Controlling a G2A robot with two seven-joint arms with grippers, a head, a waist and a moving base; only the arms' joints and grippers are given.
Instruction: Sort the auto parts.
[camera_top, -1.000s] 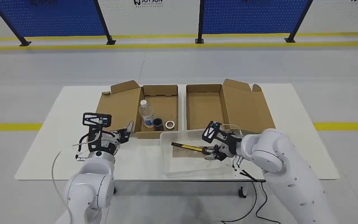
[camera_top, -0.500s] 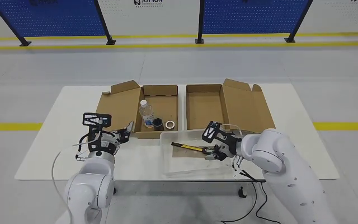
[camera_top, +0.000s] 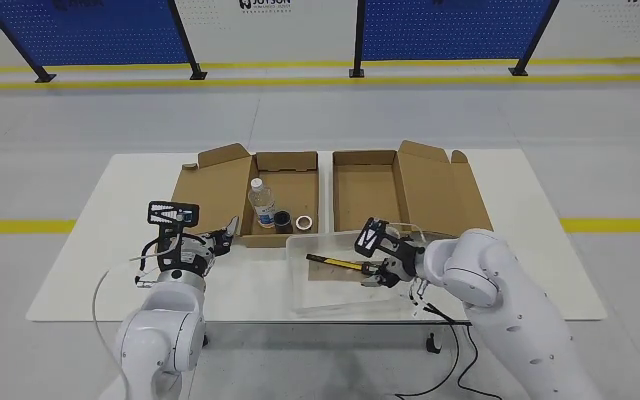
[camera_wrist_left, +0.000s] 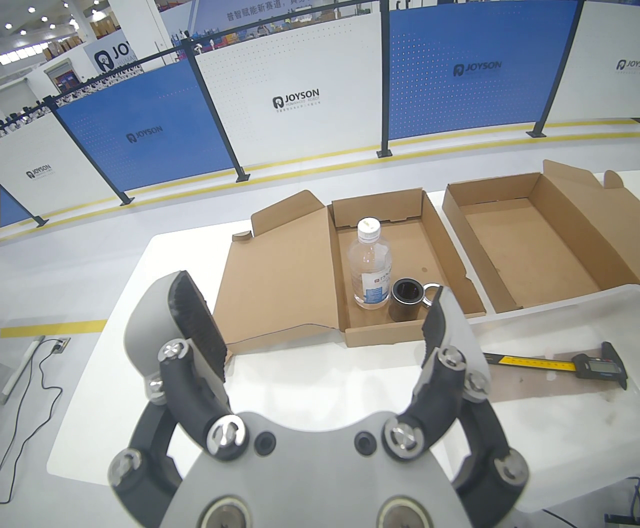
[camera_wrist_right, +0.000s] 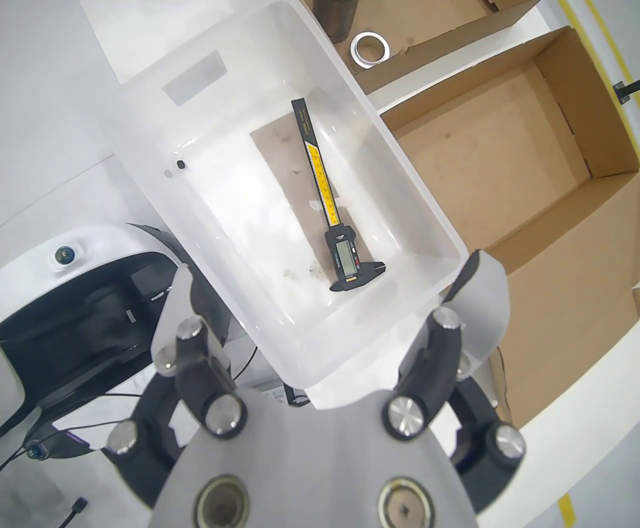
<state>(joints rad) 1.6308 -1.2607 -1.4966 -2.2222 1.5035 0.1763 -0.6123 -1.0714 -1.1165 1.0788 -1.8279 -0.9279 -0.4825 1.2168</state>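
Right hand (camera_wrist_right: 330, 285), opened wide, hangs over the right half of the translucent white plastic bin (camera_wrist_right: 405, 170), likely to take the black-and-yellow digital caliper (camera_wrist_right: 325, 200) lying inside.

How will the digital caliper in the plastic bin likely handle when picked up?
The caliper looks rigid, so it should lift without flopping. Its display head sits at one end, so a grasp on the thin beam would probably tilt. Lying flat on the bin floor, it may slide rather than roll.
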